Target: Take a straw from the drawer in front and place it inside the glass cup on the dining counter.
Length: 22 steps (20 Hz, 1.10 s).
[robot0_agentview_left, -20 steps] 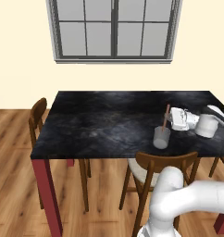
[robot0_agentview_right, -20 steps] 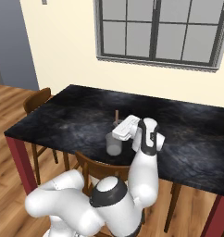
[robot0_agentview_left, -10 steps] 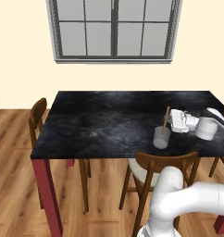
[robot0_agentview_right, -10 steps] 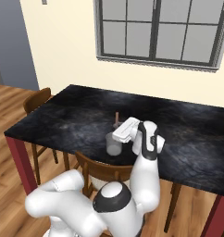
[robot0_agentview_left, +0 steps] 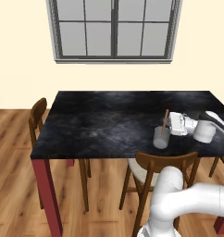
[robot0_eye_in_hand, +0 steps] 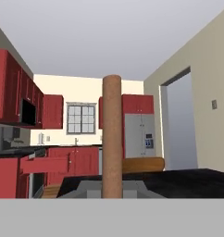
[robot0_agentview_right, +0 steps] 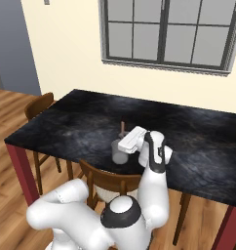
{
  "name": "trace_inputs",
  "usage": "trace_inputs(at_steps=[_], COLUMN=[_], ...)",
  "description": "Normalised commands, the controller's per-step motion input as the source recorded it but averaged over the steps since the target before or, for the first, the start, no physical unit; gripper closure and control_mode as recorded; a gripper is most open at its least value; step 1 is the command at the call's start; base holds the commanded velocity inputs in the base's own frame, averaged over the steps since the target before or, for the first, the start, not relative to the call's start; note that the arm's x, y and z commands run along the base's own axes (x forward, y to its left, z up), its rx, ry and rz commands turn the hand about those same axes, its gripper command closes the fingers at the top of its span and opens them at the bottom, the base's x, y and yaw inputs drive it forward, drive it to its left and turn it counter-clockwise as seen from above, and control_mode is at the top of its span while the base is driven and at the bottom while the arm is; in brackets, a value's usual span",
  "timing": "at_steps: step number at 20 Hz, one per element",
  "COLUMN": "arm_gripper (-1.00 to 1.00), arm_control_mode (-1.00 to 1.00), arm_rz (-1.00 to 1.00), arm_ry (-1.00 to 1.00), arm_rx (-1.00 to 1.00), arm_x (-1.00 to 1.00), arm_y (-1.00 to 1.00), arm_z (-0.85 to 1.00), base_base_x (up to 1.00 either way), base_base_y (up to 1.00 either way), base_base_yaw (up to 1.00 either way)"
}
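Note:
The glass cup (robot0_agentview_left: 160, 139) (robot0_agentview_right: 119, 153) stands near the front edge of the black dining counter (robot0_agentview_left: 109, 120) (robot0_agentview_right: 66, 122). My gripper (robot0_agentview_left: 169, 124) (robot0_agentview_right: 124, 142) hovers level just above the cup, shut on the brownish straw (robot0_agentview_left: 165, 121) (robot0_agentview_right: 122, 128) (robot0_eye_in_hand: 112, 139). The straw stands nearly upright, its lower end at the cup's mouth; whether it reaches inside I cannot tell. In the hand view the straw rises through the middle of the picture, and the red drawer (robot0_eye_in_hand: 45, 164) stands pulled out from the far cabinets at the left.
A wooden chair (robot0_agentview_left: 162, 164) (robot0_agentview_right: 108, 180) is tucked under the counter right below the cup, and another chair (robot0_agentview_left: 37, 115) (robot0_agentview_right: 39, 105) sits at the left end. A window (robot0_agentview_left: 115, 30) is in the wall behind. Across the room are red cabinets (robot0_eye_in_hand: 79, 159) and a fridge (robot0_eye_in_hand: 139, 139).
The hand with the straw has crept slightly lower toward the cup. The cup has stayed in place.

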Motion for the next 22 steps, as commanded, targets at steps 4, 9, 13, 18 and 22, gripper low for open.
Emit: trace_inputs(at_steps=[4,9,13,18,22], arm_gripper=[1.00,1.00,1.00,1.00,1.00], arm_control_mode=[-1.00,-1.00,-1.00,-1.00,-1.00], arm_rz=[0.00,0.00,0.00,0.00,0.00], arm_ry=[0.00,0.00,0.00,0.00,0.00], arm_rx=[0.00,0.00,0.00,0.00,0.00], arm_x=[0.00,0.00,0.00,0.00,0.00], arm_y=[0.00,0.00,0.00,0.00,0.00], arm_z=[-0.15,-0.21,-0.15,-0.10,-0.05], base_base_x=[0.00,0.00,0.00,0.00,0.00], base_base_y=[0.00,0.00,0.00,0.00,0.00], base_base_yaw=[0.00,0.00,0.00,0.00,0.00])
